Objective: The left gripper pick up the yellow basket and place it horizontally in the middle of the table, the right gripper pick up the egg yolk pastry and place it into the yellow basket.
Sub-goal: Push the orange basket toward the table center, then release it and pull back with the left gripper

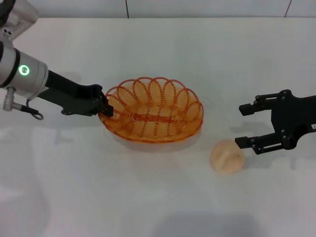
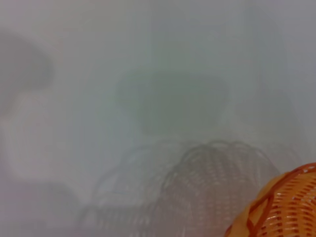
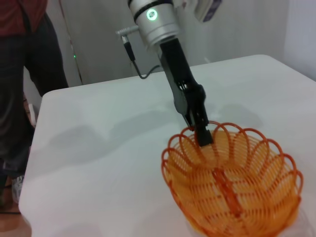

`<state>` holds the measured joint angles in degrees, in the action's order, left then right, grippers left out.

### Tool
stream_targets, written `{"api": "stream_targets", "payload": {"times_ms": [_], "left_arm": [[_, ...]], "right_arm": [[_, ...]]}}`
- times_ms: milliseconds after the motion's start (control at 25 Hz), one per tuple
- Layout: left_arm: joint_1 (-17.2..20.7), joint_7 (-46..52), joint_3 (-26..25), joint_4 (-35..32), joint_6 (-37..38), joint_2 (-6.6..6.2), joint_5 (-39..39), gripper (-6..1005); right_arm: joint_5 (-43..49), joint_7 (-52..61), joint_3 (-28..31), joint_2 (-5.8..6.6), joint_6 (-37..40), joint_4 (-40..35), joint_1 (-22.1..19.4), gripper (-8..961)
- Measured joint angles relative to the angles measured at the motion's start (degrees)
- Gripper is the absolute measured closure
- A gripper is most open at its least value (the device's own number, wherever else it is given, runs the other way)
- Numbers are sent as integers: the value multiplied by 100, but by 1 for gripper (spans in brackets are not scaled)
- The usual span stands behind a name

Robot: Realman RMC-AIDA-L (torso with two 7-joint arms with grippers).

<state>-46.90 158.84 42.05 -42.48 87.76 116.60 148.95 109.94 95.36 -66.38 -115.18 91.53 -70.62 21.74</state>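
Note:
The yellow basket sits upright on the white table near the middle. My left gripper is shut on the basket's left rim. In the right wrist view the same gripper pinches the rim of the basket. A corner of the basket shows in the left wrist view. The egg yolk pastry lies on the table to the right of the basket, apart from it. My right gripper is open, just right of and above the pastry, not touching it.
A person in dark trousers stands beyond the table's far left edge in the right wrist view. The table's back edge runs along a tiled wall.

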Motion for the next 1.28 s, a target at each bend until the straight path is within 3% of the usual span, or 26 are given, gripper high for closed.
{"api": "stream_targets", "payload": {"times_ms": [400, 1280], "left_arm": [[-70, 32, 91, 360, -421, 96, 3, 873], [-12, -25, 166, 489, -544, 146, -55, 833]], "right_arm": [[-38, 0, 3, -2, 83, 0, 32, 184], [-63, 0, 3, -4, 172, 5, 18, 217]]}}
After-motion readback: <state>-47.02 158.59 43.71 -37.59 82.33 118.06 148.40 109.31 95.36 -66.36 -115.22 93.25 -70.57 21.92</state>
